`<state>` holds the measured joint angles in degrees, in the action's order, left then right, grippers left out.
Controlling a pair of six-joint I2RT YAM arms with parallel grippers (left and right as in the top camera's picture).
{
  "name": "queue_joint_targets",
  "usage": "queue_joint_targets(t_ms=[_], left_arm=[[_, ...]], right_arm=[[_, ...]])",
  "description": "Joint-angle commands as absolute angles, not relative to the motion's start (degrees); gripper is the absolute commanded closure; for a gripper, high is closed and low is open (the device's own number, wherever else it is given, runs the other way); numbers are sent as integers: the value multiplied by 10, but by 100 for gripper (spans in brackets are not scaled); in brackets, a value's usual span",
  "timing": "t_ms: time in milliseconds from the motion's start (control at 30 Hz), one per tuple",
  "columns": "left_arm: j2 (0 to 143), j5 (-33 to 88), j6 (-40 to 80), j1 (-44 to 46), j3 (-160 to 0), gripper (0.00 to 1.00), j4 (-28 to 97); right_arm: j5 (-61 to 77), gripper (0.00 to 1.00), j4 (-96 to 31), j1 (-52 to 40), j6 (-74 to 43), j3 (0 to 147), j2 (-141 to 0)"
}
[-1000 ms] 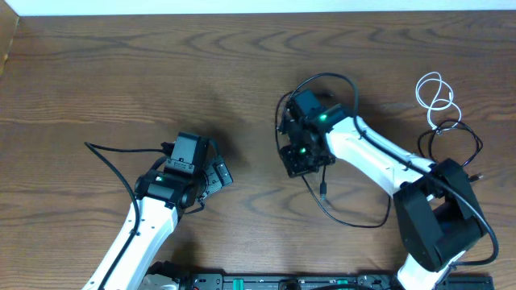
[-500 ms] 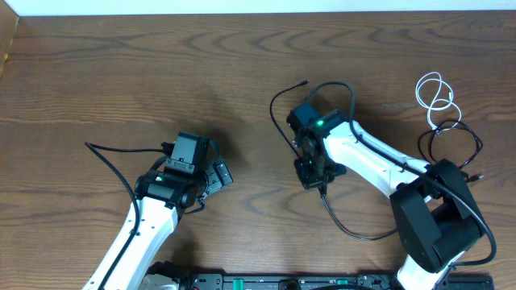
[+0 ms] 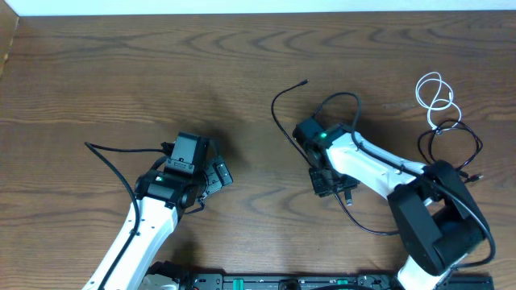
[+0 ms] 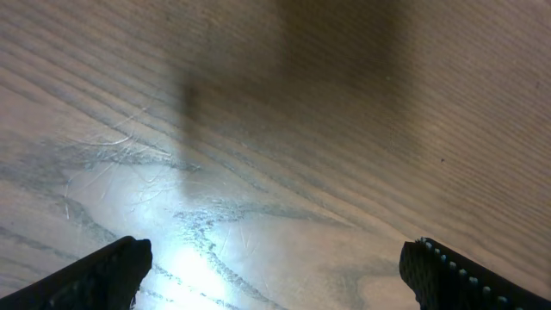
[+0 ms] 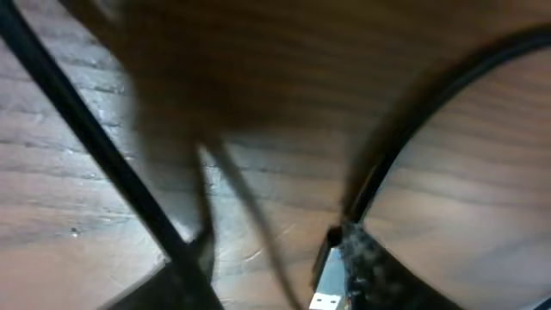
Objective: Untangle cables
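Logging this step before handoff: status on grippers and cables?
Left gripper open over table. Right gripper open astride black cable, wrist view blurred. White cable coiled apart, far right. Second black cable by the white one.

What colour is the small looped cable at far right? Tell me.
The looped cable is white; the overhead view shows it best.

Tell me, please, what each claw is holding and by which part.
Left claw: nothing. Right claw: black cable passes it; hold cannot be told.
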<state>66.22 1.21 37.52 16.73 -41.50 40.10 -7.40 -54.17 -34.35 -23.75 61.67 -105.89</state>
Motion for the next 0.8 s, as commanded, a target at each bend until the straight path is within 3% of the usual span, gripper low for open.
queue_joint_targets(t_ms=[0,167,433,600,767], left_arm=[[659,10,378,168,-420,2,403],[659,10,378,168,-420,2,403],[659,10,378,168,-420,2,403],[659,10,378,168,-420,2,403],[659,10,378,168,-420,2,403]], right_arm=[[-87,45,-524,-342,-265,582,-1077],[-83,23,-515,-342,-271,576,-1077],[-80,23,-573,-338,-254,638,-1074],[27,23,-579,-334,-151,674,-1049],[32,22,-583,-320,-149,679,-1019]])
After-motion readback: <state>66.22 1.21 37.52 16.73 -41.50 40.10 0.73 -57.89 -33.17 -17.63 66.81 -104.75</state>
